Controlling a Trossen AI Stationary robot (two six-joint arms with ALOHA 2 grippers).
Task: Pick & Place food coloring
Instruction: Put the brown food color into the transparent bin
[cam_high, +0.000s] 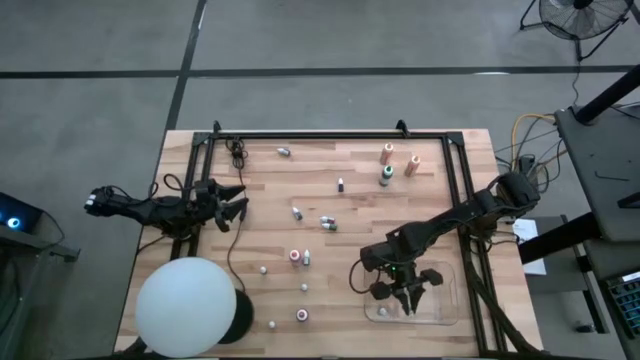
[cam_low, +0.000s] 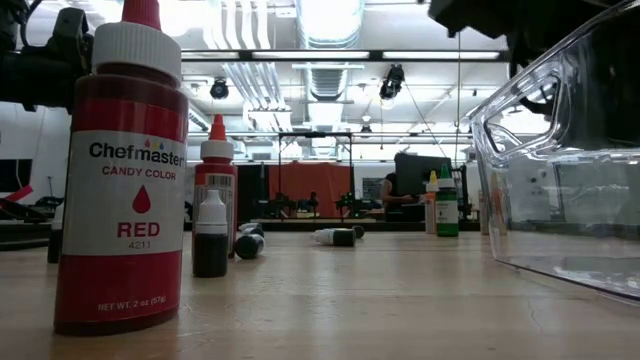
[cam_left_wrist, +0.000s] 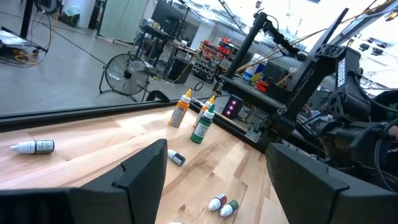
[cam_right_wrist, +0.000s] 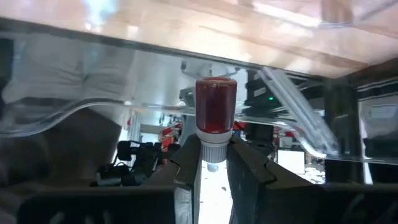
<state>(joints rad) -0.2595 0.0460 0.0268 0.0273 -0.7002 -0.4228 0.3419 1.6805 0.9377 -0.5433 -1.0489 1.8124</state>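
Several small food coloring bottles lie or stand scattered on the wooden table (cam_high: 330, 240). Three stand at the far right (cam_high: 387, 152), others lie mid-table (cam_high: 327, 223) and near the front (cam_high: 301, 315). My right gripper (cam_high: 408, 298) hangs over the clear tray (cam_high: 445, 318) at the front right, shut on a small red bottle (cam_right_wrist: 216, 102). My left gripper (cam_high: 234, 206) waits open at the table's left edge, with nothing between its fingers (cam_left_wrist: 140, 177). My right gripper pinches the small red bottle by its white end (cam_right_wrist: 211, 142) between its two fingers (cam_right_wrist: 185, 163). The red body sticks out past the fingertips. The fingers slant downward over the tray, and the bottle is lifted clear.
A big white ball (cam_high: 187, 305) sits on a dark stand at the front left. A black frame (cam_high: 330, 135) borders the far edge and the right side. In the low view a large red bottle (cam_low: 120, 190) stands close by, and the tray wall (cam_low: 560, 190) rises on the right.
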